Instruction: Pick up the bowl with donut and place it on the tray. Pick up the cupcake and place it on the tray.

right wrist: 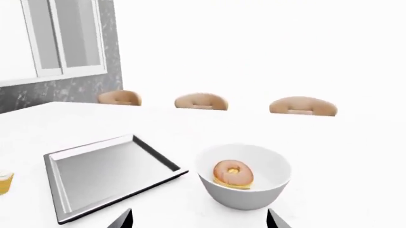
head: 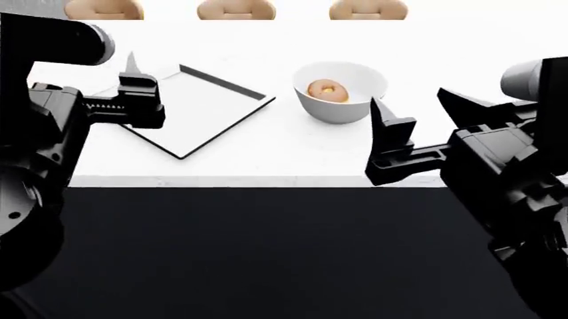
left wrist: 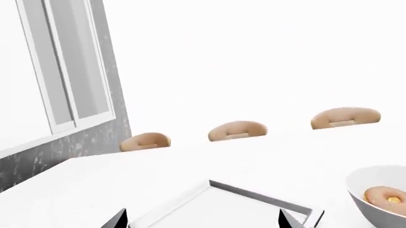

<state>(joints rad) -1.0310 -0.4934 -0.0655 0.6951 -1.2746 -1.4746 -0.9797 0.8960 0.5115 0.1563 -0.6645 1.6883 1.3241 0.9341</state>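
Note:
The white bowl (head: 340, 100) stands on the white table with the glazed donut (head: 326, 90) inside it. The silvery tray (head: 191, 113) lies to its left, holding nothing I can see. My right gripper (head: 424, 116) hovers open near the table's front edge, just right of the bowl; the right wrist view shows the bowl (right wrist: 247, 190), the donut (right wrist: 233, 173) and the tray (right wrist: 101, 175) ahead of its open fingers (right wrist: 198, 221). Only a sliver of the cupcake (right wrist: 4, 183) shows, to the left of the tray. My left gripper (head: 133, 73) hangs open over the tray's left part (left wrist: 260, 194).
Three tan chair backs (head: 235, 9) line the table's far side. A grey wall with a window (left wrist: 63, 71) stands off to the left. The table's front edge (head: 266, 181) runs just below the tray and bowl, with dark floor under it.

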